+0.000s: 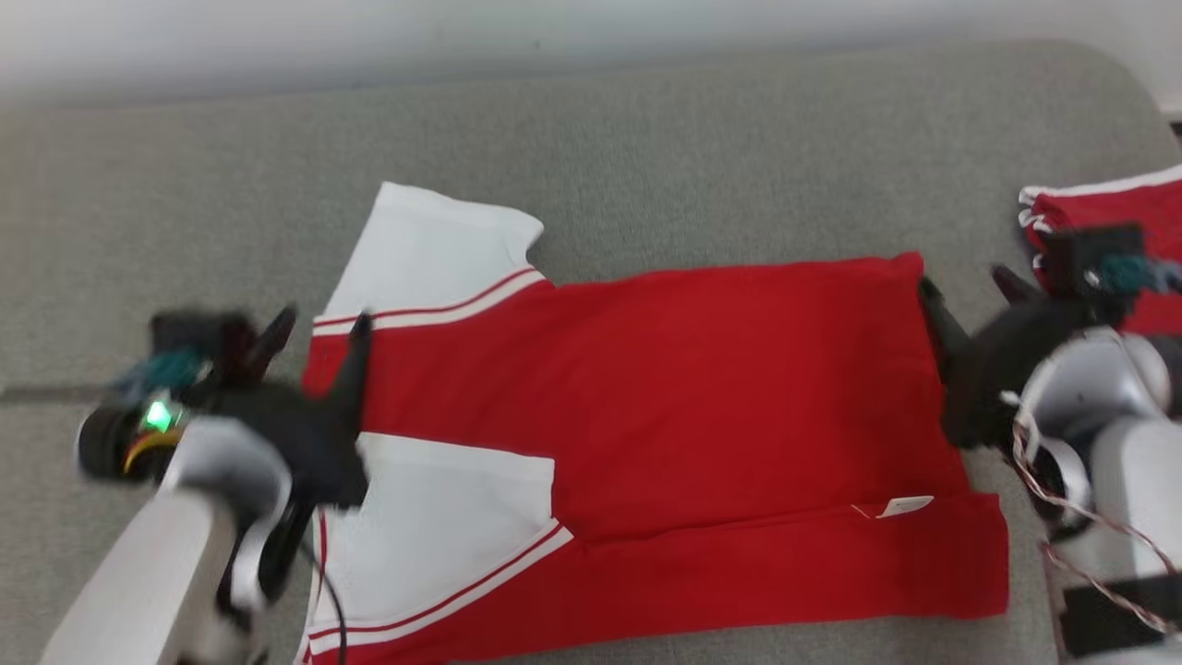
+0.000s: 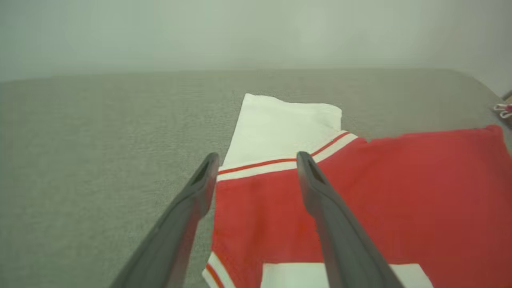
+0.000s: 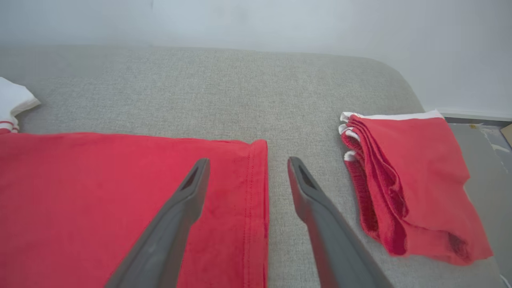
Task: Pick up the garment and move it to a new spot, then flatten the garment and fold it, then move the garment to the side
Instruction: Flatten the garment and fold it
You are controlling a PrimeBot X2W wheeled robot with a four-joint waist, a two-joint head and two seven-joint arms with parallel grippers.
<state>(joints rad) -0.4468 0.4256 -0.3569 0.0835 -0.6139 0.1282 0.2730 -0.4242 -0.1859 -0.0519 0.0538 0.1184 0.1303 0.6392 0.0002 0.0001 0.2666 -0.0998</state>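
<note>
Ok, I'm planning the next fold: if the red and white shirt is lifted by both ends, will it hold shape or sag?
Probably floppy: the shirt lies flat in thin folded layers, so its middle would likely sag. It looks light, being thin cloth. Pushed, it may bunch rather than slide, as the grey cushion looks coarse-woven.
</note>
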